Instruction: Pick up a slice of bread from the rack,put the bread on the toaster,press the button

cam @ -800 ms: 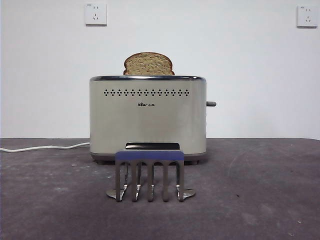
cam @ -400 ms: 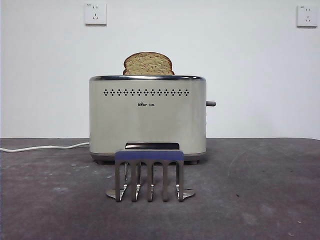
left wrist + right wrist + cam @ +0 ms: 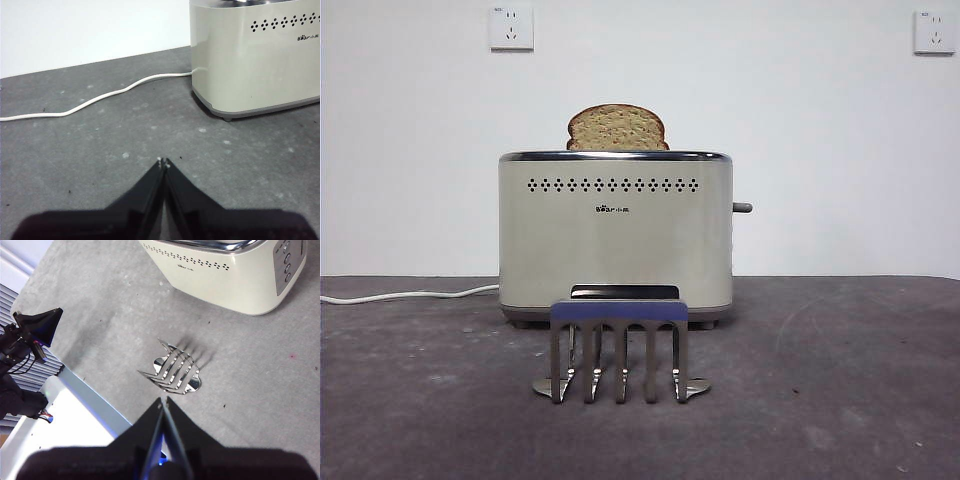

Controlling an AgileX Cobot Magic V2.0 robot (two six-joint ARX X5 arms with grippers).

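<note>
The slice of bread (image 3: 617, 128) stands upright in the toaster (image 3: 616, 240) slot, only its domed top and dark crust showing above the chrome rim. The rack (image 3: 619, 345) holds nothing; its five prongs stand bare under the blue-purple top bar, just in front of the toaster on the grey table (image 3: 840, 400). The button (image 3: 743, 208), a dark lever knob, sticks out from the toaster's narrow side, up near the top.

The left gripper (image 3: 163, 162) hangs low over bare table with its jaws pressed together at the tips, gripping nothing. The toaster sits ahead of it and off to one side, well apart, and a white power cord (image 3: 95, 100) runs across the table ahead of it to the toaster's base.

The right gripper (image 3: 163, 401) sits high above the table, jaws closed tip to tip and empty. The rack (image 3: 174, 369) lies just ahead of and below its tips, and the toaster (image 3: 225, 270) is farther ahead, its end panel with a column of round controls visible. Neither gripper touches anything.

Two wall sockets (image 3: 511, 27) are on the white wall behind.
</note>
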